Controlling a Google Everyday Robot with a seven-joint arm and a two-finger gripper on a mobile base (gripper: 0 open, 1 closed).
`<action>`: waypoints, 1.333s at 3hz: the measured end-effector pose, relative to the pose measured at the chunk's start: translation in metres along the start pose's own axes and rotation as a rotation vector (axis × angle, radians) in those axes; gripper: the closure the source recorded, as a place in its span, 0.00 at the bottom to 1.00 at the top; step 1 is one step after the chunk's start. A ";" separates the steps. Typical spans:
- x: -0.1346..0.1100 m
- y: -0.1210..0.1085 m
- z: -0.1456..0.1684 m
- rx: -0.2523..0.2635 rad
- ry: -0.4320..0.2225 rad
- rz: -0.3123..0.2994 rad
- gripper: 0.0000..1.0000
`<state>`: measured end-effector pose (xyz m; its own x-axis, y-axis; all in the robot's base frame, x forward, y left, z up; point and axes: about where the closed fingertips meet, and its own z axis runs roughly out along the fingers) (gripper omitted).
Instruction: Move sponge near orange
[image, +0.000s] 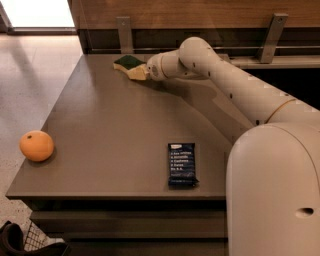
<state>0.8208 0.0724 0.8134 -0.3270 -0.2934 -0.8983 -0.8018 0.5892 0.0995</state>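
The sponge (128, 65), dark green on top with pale yellow foam below, lies at the far edge of the brown table (115, 125). My gripper (145, 73) is right at the sponge's right end, at the tip of the white arm (225, 80) that reaches across from the right. The wrist hides where gripper and sponge meet. The orange (36, 145) sits at the table's near left corner, far from the sponge and the gripper.
A dark blue wrapped snack bar (182, 164) lies near the table's front edge, right of centre. A wooden wall with metal brackets (124, 34) runs behind the table. The robot's white body (275, 195) fills the lower right. Tiled floor lies to the left.
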 end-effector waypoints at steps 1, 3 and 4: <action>-0.002 0.000 -0.001 0.000 0.000 0.000 0.82; -0.003 0.001 -0.001 0.000 0.000 0.000 1.00; -0.017 0.010 -0.013 -0.005 -0.002 -0.026 1.00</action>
<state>0.8114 0.0734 0.8356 -0.3048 -0.3068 -0.9017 -0.8125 0.5777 0.0781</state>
